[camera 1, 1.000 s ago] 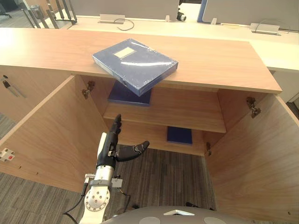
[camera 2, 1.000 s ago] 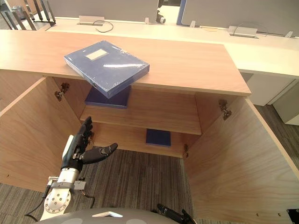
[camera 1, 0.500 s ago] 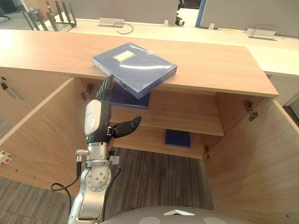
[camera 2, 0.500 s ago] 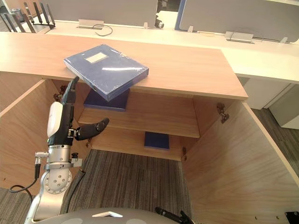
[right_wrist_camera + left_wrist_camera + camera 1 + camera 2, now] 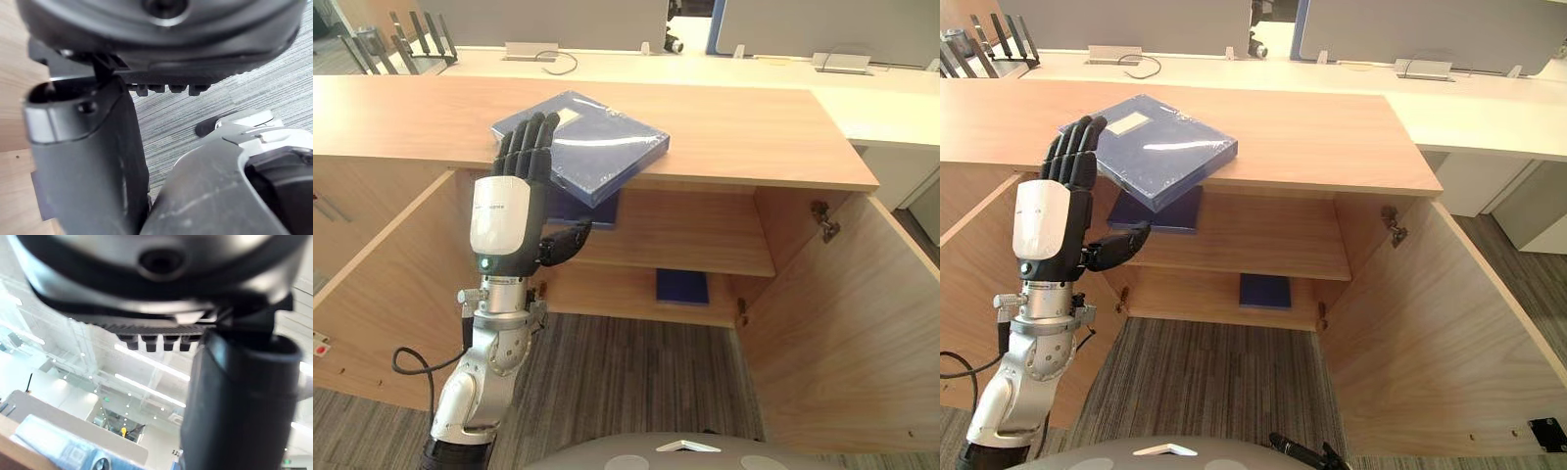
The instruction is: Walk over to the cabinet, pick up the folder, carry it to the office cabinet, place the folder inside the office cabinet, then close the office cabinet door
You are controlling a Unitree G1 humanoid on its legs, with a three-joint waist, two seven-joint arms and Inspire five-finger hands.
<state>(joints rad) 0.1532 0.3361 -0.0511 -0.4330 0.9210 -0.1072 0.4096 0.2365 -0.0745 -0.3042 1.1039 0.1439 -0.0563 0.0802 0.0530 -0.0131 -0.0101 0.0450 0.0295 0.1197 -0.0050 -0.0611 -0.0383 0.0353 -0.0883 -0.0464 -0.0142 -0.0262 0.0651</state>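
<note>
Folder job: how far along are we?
Done: the robot stands at the cabinet, with both doors open.
In hand: the left hand is up at the near-left corner of the folder, fingers straight, no grip yet. The folder lies on the cabinet top, overhanging the front edge. The right hand is idle over the floor.
Left: grasp, carry, place inside, close the door.

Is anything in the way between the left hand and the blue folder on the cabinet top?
Nothing visible. The open left hand is at the near left corner of the folder, with no object between them.
</note>
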